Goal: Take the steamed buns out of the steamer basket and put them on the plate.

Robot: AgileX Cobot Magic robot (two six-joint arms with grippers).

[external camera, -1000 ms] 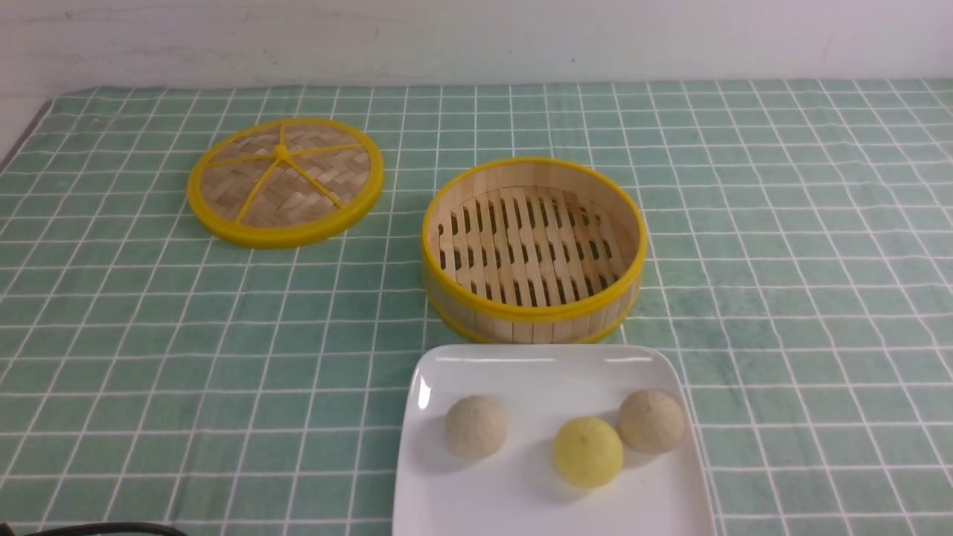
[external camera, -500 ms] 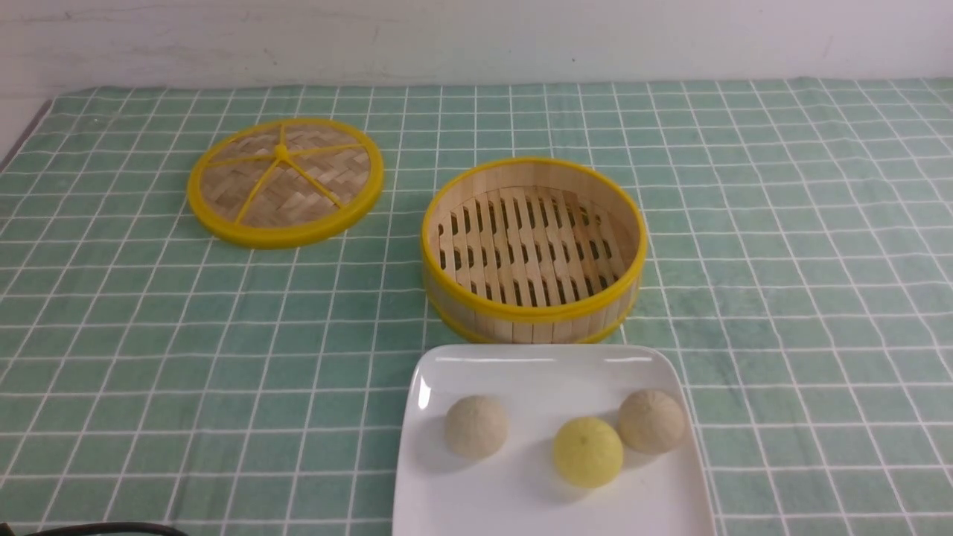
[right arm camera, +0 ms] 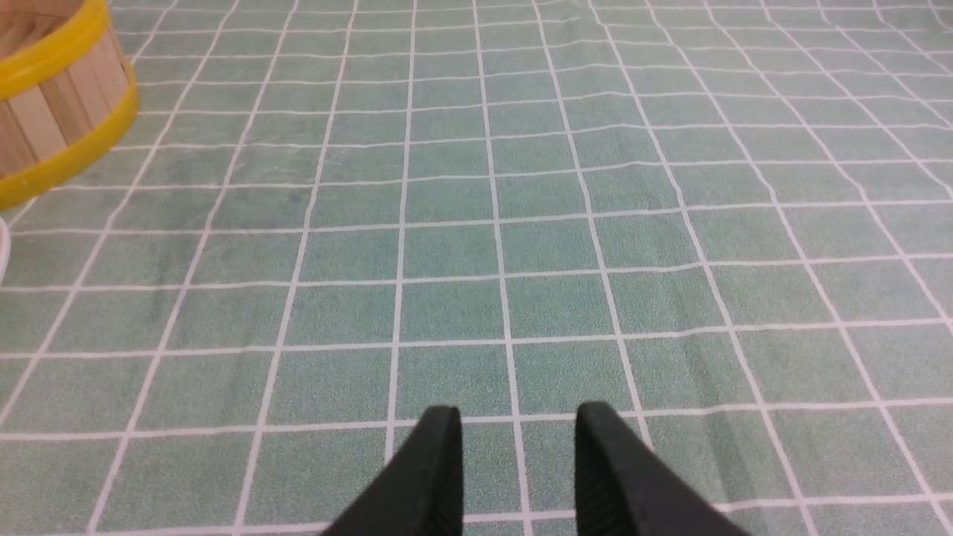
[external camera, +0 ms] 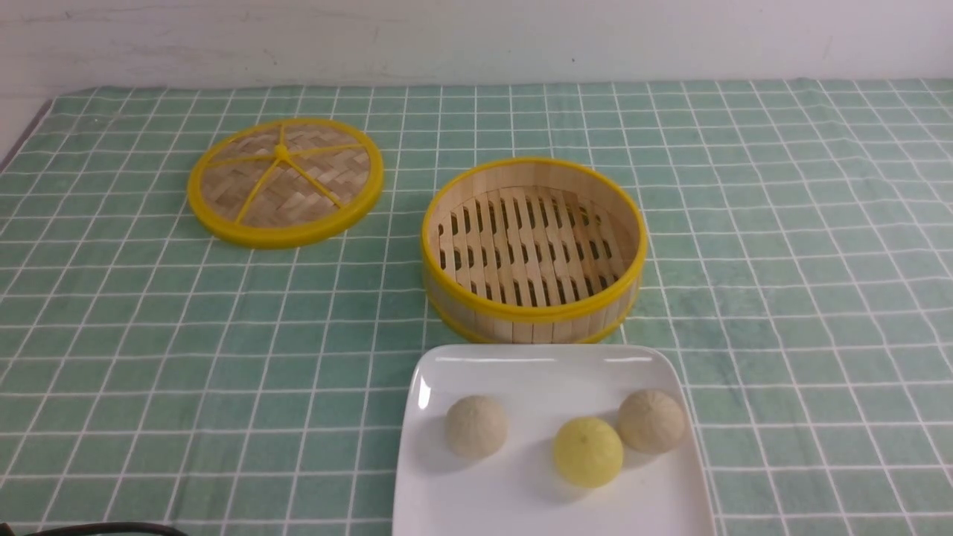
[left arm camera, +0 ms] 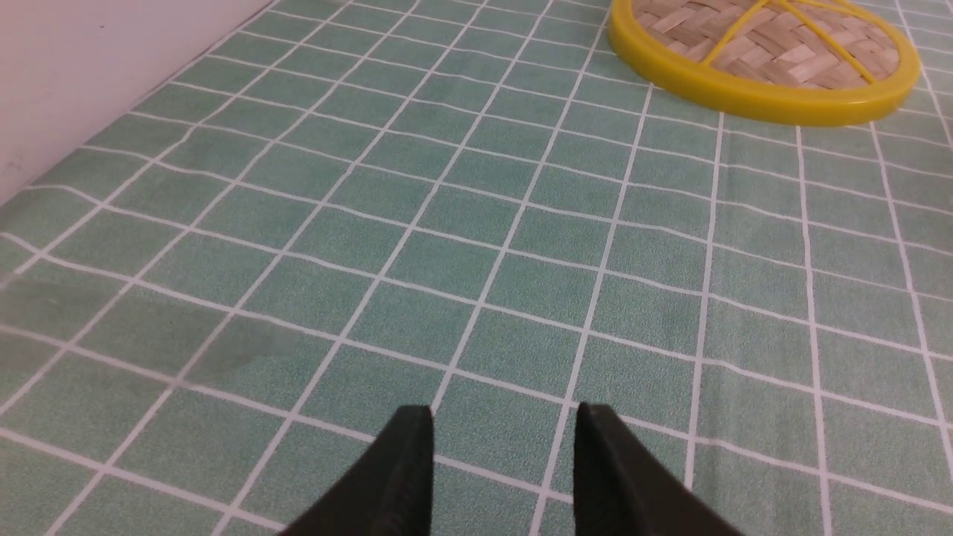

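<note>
In the front view the white square plate [external camera: 521,372] lies at the near edge. On it rest three steamed buns: a beige one [external camera: 476,426], a pale yellow one [external camera: 587,452] and another beige one [external camera: 651,421]. Just behind the plate stands the bamboo steamer basket [external camera: 533,313] with nothing on its slatted floor; its wall [right arm camera: 45,126] also shows in the right wrist view. My left gripper [left arm camera: 505,417] hangs open over bare cloth. Over bare cloth to the basket's right, my right gripper [right arm camera: 518,417] is open too. Neither arm shows in the front view.
The flat woven lid [external camera: 285,181] with yellow spokes lies on the green checked tablecloth [external camera: 782,246] at the far left, and its rim [left arm camera: 744,100] shows in the left wrist view. A pale wall [external camera: 476,37] runs along the back. A dark cable [external camera: 97,530] crosses the near left corner.
</note>
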